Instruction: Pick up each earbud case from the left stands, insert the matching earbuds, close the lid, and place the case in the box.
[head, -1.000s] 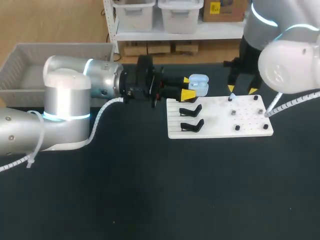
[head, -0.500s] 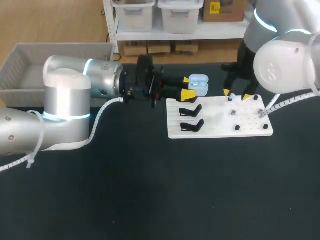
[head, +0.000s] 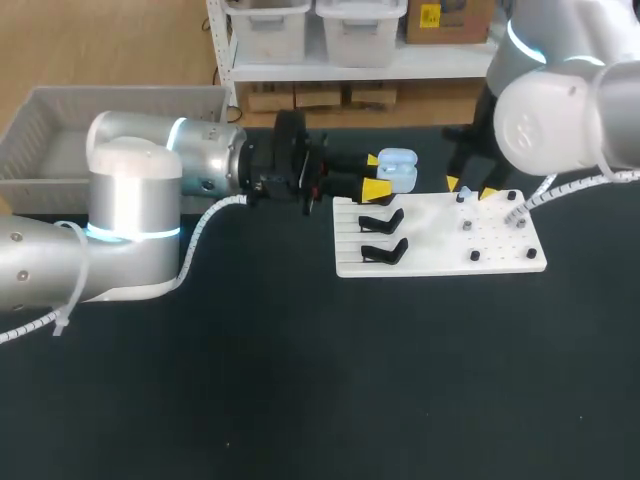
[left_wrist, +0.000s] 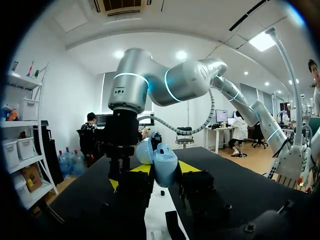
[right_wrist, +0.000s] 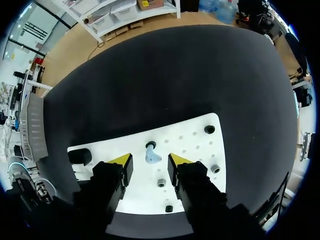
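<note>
The left gripper (left_wrist: 158, 171) clamps a pale blue earbud case (left_wrist: 165, 165) between its yellow-tipped fingers (left_wrist: 131, 170), one on each side. The case's lid (left_wrist: 144, 150) is swung open. Under the gripper lies a white board (left_wrist: 159, 206) on the black table (left_wrist: 240, 175), with a black stand (left_wrist: 173, 228) on the board's near end (only partly in view). A small black peg (left_wrist: 224, 206) shows beside the fingers. Ahead of the case, the silver right arm (left_wrist: 150, 85) arches down to the table.
</note>
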